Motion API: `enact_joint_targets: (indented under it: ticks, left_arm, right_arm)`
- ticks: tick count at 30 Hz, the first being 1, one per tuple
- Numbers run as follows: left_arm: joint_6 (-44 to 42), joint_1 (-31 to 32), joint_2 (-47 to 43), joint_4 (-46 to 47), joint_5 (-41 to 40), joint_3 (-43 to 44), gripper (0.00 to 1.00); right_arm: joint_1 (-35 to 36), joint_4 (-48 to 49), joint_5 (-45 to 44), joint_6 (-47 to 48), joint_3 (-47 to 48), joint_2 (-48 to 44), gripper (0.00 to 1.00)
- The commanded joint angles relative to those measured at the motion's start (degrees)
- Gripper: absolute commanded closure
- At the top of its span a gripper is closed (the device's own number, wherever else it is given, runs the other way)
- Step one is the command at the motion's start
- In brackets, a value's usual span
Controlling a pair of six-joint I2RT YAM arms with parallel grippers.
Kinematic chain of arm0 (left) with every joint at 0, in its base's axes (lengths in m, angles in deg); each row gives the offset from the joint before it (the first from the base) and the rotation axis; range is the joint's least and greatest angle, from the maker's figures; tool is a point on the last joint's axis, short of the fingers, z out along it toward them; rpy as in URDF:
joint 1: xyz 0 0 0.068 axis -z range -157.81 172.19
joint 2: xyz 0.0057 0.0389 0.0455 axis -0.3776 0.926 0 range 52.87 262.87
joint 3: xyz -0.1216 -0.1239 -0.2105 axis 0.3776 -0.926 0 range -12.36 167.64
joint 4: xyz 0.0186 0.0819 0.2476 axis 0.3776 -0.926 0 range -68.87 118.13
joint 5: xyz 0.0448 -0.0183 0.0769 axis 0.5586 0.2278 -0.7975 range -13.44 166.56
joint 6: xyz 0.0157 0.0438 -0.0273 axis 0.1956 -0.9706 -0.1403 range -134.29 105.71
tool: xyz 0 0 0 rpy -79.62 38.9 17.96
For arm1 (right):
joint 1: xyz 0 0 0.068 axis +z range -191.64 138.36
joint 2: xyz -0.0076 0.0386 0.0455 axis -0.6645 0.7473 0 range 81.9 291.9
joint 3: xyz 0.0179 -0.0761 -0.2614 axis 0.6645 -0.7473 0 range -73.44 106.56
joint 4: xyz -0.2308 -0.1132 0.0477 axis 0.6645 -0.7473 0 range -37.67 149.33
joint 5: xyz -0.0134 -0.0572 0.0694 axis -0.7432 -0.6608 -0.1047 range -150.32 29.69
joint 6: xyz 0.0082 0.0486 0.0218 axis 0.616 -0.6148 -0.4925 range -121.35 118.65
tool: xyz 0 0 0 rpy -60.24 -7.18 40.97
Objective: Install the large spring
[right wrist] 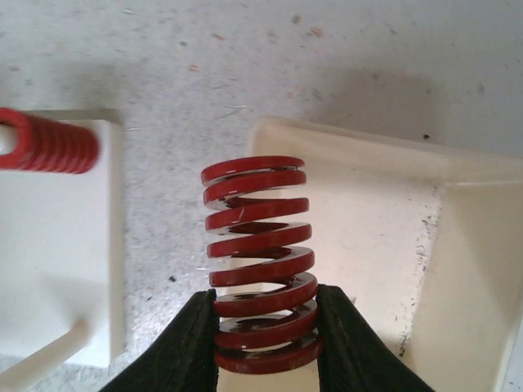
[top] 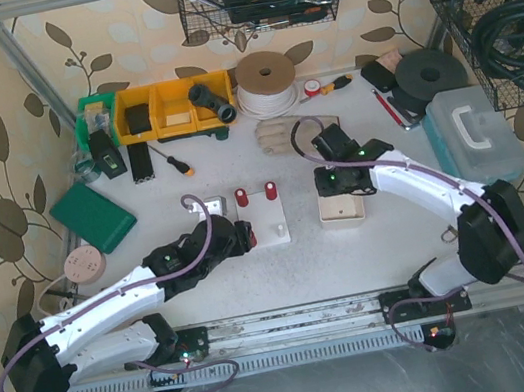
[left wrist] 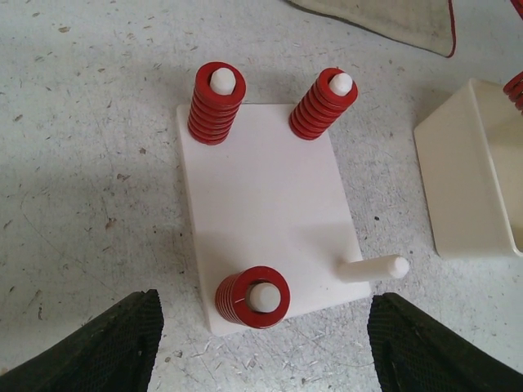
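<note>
A large red spring (right wrist: 257,245) is pinched at its lower coils by my right gripper (right wrist: 265,300), which is shut on it above the left rim of a cream tray (right wrist: 384,212). In the left wrist view a white baseplate (left wrist: 261,204) carries red springs on three pegs: two at the far corners (left wrist: 216,102) (left wrist: 324,104) and one at the near left (left wrist: 252,296). The near right peg (left wrist: 372,269) is bare. My left gripper (left wrist: 265,347) stands open at the plate's left edge, holding nothing. From above, the plate (top: 264,218) lies left of the tray (top: 343,210).
Behind the plate lie a pale glove (top: 282,135), a cord spool (top: 265,82) and yellow bins (top: 170,106). A green case (top: 93,218) sits far left, a clear plastic box (top: 474,133) and a black roll (top: 429,77) far right. Wire baskets hang on the back and right walls.
</note>
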Motion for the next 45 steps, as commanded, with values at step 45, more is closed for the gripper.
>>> enact_joint_targets:
  ticks: [45]
  left_arm:
    - [7.64, -11.22, 4.80, 17.78, 51.10, 13.44, 0.26]
  right_arm:
    - [9.98, 15.56, 21.35, 42.44, -8.34, -27.33, 1.00]
